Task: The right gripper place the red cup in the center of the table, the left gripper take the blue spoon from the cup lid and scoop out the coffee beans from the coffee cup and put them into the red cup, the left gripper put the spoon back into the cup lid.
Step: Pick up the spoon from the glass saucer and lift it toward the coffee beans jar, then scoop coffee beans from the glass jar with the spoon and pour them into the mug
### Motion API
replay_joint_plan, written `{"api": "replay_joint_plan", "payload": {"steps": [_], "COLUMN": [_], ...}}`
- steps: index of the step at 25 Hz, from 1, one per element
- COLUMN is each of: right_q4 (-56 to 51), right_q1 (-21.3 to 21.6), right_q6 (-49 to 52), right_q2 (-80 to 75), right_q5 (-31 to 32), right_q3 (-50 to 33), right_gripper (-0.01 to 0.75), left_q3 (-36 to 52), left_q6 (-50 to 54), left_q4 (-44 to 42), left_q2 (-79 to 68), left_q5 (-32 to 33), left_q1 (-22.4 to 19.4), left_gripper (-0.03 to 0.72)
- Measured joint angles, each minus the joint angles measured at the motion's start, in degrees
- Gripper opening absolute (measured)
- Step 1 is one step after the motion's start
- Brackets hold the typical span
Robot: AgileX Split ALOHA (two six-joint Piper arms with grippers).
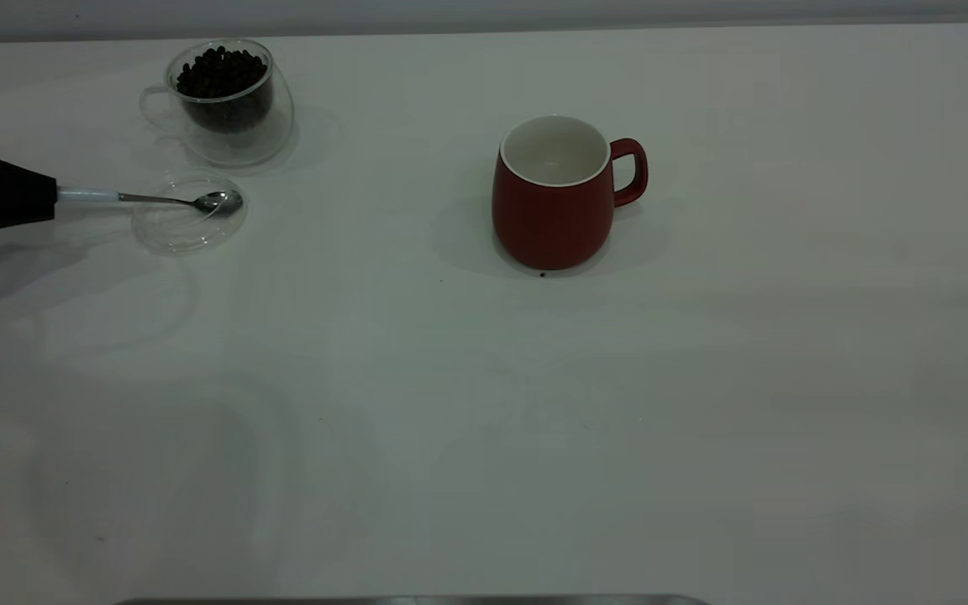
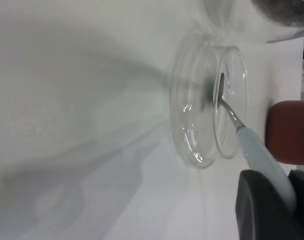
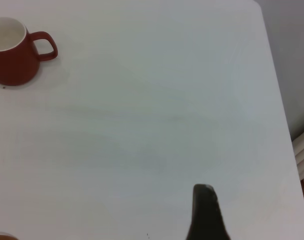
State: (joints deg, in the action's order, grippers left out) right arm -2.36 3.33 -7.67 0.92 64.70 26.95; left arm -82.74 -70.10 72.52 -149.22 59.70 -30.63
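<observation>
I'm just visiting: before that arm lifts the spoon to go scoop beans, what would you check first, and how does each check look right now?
1. Left pincer closed on the blue spoon handle: ok.
2. Spoon bowl empty, lying in the cup lid: ok.
3. Red cup upright, mid-table, empty: ok.
4. Coffee cup upright, coffee beans heaped inside: ok.
5. Right pincer far from the red cup: ok; open or shut: open.
</observation>
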Motion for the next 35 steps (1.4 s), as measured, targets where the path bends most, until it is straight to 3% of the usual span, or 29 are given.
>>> {"api": "replay_joint_plan", "payload": {"steps": [22,31,35], "right_q4": [0.0,0.0,0.0], "right_q1": [0.0,0.0,0.0], "right_q6": [0.0,0.0,0.0], "right_q2": [0.0,0.0,0.0], "right_q5": [0.0,0.0,0.0], "right_q3": [0.0,0.0,0.0], "right_gripper": [0.546,0.546,0.546], "left_q3": [-2.6,-3.1,-3.3], "left_q6": [4.8,10.4,11.9], "left_q4": [-0.9,-7.8,-5.0], "left_q2": [2.7,8.1,10.9], "left_q5": [5.5,5.9,6.3], "left_q1": [-1.9,-2.0,-2.0], "left_gripper": [0.125,0.124,0.124]}}
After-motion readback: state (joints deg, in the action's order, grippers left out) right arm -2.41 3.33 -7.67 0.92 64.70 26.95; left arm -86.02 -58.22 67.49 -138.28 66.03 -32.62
